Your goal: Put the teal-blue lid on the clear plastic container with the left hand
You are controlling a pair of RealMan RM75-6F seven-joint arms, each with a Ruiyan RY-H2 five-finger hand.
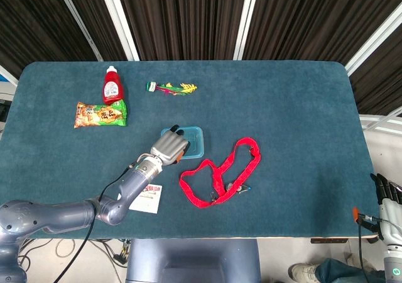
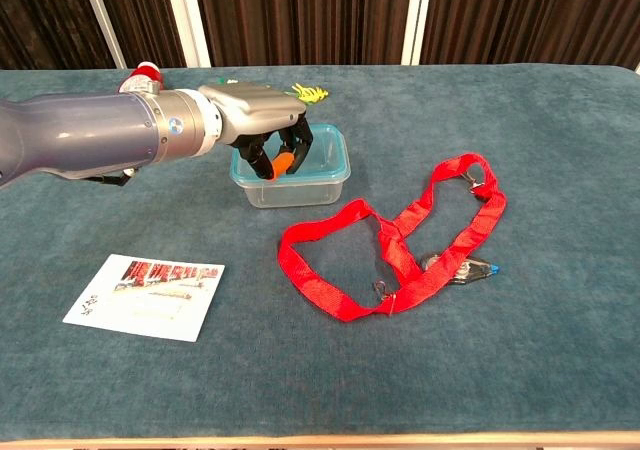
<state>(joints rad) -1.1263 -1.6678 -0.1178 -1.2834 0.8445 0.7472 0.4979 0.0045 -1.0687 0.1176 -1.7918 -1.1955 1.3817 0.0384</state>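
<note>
This is looking like a robot lab or test room, not a home. A wide table covered in dark teal felt-like cloth (image 1: pixel 301 107) is standing before a wall of dark pleated curtains (image 1: pixel 182 19) broken by white metal struts (image 1: pixel 245 19). Loose cables (image 1: pixel 119 253) are hanging under the table's near edge, and unrelated sample goods are lying scattered on it: a red sauce bottle (image 1: pixel 112 85), an orange snack packet (image 1: pixel 100 114), a red strap lanyard (image 1: pixel 220 173).

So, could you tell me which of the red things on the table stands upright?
None of them: the ketchup bottle at the far left, beside the snack packet, and the red strap both lie flat.
</note>
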